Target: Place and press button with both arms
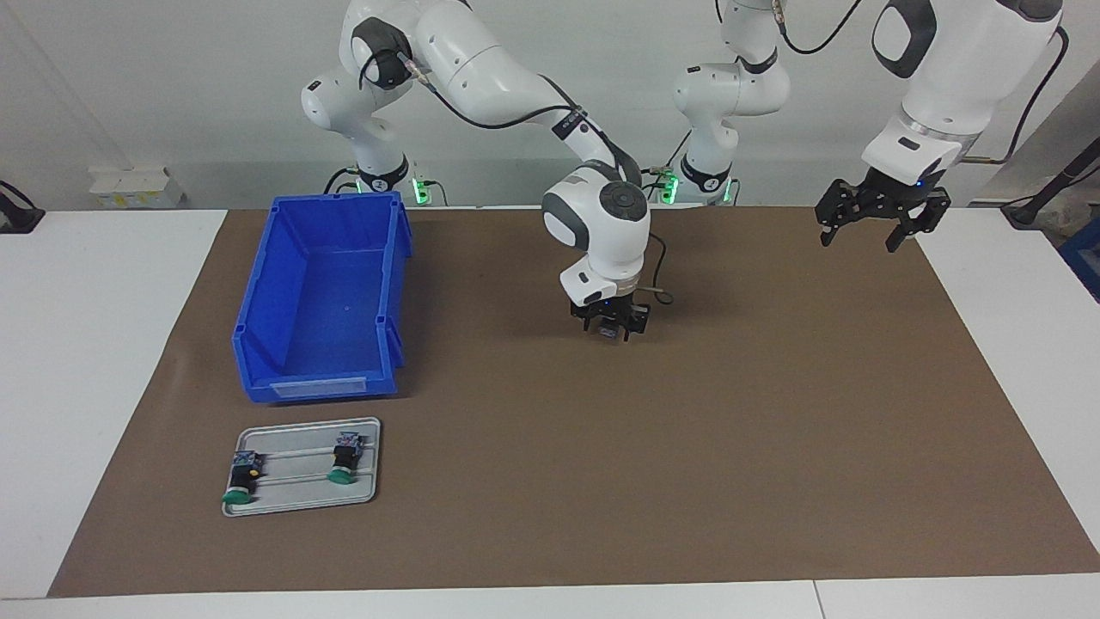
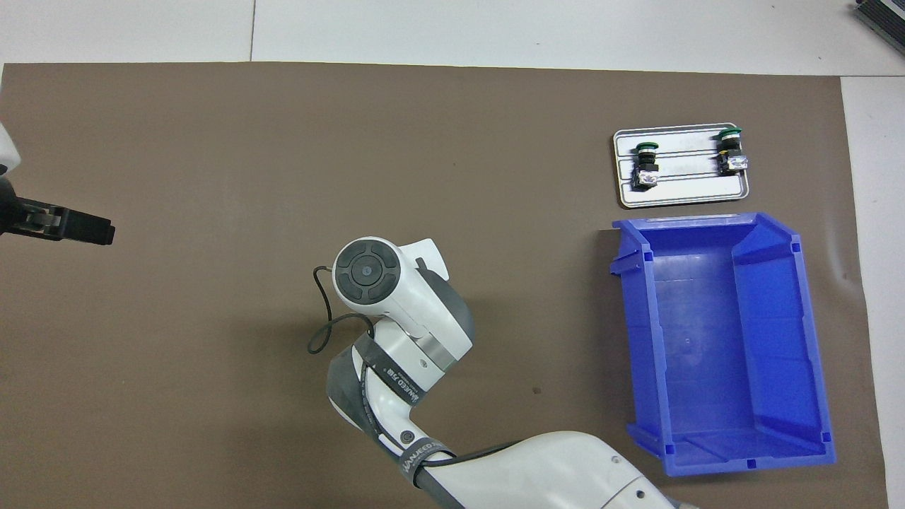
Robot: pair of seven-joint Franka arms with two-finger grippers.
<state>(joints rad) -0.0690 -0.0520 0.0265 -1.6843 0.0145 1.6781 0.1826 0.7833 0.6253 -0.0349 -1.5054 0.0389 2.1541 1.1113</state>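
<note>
Button (image 1: 346, 459) is lying on tray (image 1: 301, 505), at seven o'clock of the facing view. Right gripper (image 1: 612, 329) is hanging low over mid-mat (image 1: 773, 430), grip not determinable. Left gripper (image 1: 859, 243) is waiting released at two o'clock. Risk: the arm is facing two like buttons, and the yellow-spotted twin (image 1: 243, 475) may get picked.

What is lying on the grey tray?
Two green-capped buttons lie on the grey tray, caps pointing away from the robots. Nothing covers them; whatever is beneath them is hidden.

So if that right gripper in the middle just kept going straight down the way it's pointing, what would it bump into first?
Most likely just the brown mat. The right gripper points straight down over a bare stretch of it. Whether something small already sits between its fingers cannot be told. The tray and blue bin lie well aside.
</note>
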